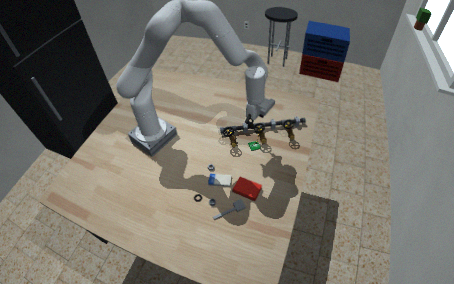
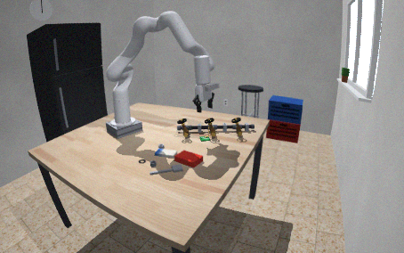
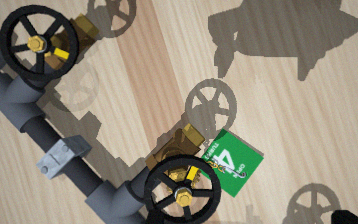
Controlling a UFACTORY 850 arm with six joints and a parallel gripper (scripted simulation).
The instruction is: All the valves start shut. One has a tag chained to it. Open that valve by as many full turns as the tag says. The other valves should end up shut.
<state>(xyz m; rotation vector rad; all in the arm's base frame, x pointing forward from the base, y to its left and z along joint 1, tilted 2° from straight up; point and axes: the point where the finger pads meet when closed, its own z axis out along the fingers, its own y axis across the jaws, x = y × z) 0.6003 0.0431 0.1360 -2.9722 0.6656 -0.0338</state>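
A grey pipe (image 1: 276, 123) (image 2: 222, 127) (image 3: 36, 127) carries three brass valves with black handwheels near the table's far right. A green tag (image 1: 254, 145) (image 2: 205, 139) (image 3: 234, 163) marked with a large 4 is chained to the middle valve (image 1: 261, 133) (image 2: 209, 121) (image 3: 183, 196) and lies flat on the table beside it. The left valve (image 1: 232, 135) (image 2: 183, 121) (image 3: 35, 44) and the right valve (image 1: 289, 128) (image 2: 238, 121) bear no tag. My gripper (image 1: 249, 120) (image 2: 203, 102) is open and empty. It hangs well above the pipe, near the middle valve, touching nothing.
A red box (image 1: 247, 187) (image 2: 189, 158), a white and blue box (image 1: 220, 179), a grey scraper (image 1: 230, 210), a black washer (image 1: 198, 198) and small nuts (image 1: 212, 202) lie nearer the table's front. A stool (image 1: 280, 15) and stacked crates (image 1: 325, 50) stand beyond the table.
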